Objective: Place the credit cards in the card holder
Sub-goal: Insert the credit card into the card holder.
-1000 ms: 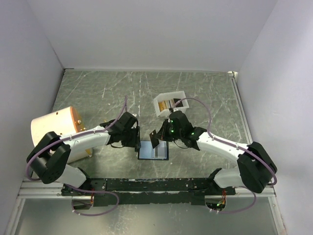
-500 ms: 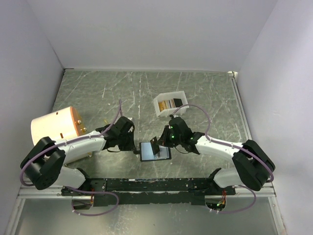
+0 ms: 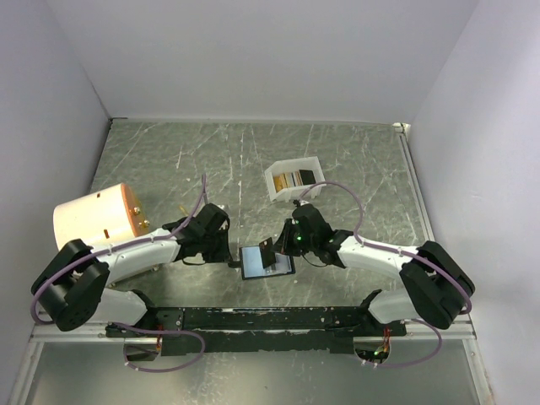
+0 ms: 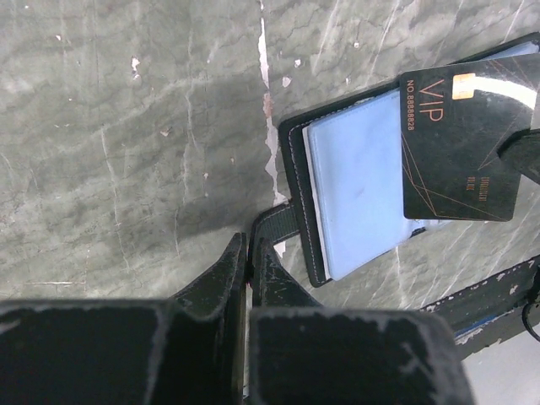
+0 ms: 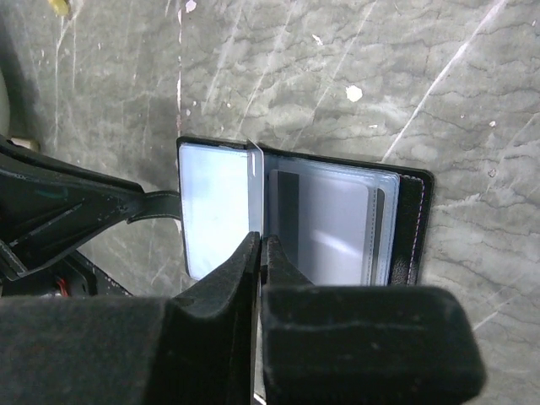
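The card holder (image 3: pixel 274 266) lies open near the table's front, black outside and pale blue-grey inside (image 4: pixel 354 194) (image 5: pixel 329 228). My left gripper (image 3: pixel 232 255) (image 4: pixel 250 243) is shut on the holder's black strap (image 4: pixel 274 224) at its left edge. My right gripper (image 3: pixel 272 251) (image 5: pixel 259 240) is shut on a black credit card marked VIP (image 4: pixel 460 143), held upright over the holder's middle. That card shows edge-on (image 5: pixel 256 181) in the right wrist view. More credit cards (image 3: pixel 294 178), gold and dark, stand in the white box.
The white box (image 3: pixel 274 179) sits behind the holder, mid-table. A tan cylinder (image 3: pixel 93 221) lies at the left beside the left arm. Walls close the table at the left, back and right.
The left gripper has closed on the holder's strap and drawn back slightly to the left. The holder has turned a little. The right gripper with the card has come down closer to the holder.
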`<act>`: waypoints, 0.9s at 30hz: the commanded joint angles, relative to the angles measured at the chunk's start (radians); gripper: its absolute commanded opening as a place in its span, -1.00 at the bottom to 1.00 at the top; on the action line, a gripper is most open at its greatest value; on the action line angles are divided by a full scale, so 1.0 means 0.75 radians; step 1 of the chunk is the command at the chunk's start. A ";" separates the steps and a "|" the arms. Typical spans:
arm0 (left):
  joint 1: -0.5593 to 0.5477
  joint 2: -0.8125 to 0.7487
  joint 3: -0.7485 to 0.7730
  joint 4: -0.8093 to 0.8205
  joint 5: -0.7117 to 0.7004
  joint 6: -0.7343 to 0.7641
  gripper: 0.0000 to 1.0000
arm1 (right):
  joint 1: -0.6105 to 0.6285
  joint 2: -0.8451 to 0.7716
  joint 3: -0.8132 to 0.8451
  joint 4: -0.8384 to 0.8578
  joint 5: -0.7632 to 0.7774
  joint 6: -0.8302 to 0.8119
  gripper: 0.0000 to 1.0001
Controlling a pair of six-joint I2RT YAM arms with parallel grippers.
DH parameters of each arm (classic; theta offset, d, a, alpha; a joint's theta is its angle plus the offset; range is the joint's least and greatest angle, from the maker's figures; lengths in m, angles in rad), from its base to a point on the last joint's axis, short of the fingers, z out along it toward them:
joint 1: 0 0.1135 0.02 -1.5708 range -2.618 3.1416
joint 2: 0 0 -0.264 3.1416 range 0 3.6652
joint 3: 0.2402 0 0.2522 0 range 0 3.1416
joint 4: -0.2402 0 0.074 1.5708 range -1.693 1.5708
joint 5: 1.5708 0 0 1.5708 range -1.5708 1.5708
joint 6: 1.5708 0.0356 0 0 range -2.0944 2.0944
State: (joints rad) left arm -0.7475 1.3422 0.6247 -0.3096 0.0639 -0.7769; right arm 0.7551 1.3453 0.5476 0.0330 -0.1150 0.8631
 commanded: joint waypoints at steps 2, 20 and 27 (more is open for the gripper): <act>0.005 -0.042 -0.015 0.006 -0.038 -0.013 -0.86 | 0.009 -0.029 -0.020 -0.002 0.044 -0.046 -1.00; 0.005 -0.032 -0.027 0.007 -0.046 -0.014 -0.86 | 0.008 -0.028 -0.089 0.041 0.016 -0.063 -1.00; 0.006 -0.027 -0.029 0.014 -0.044 -0.017 -0.86 | 0.008 -0.004 -0.111 0.083 -0.011 -0.050 -1.00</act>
State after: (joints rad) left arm -0.7475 1.3239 0.6113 -0.3099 0.0486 -0.7864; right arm 0.7567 1.3251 0.4862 0.0799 -0.1165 0.8345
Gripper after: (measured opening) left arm 0.092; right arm 0.007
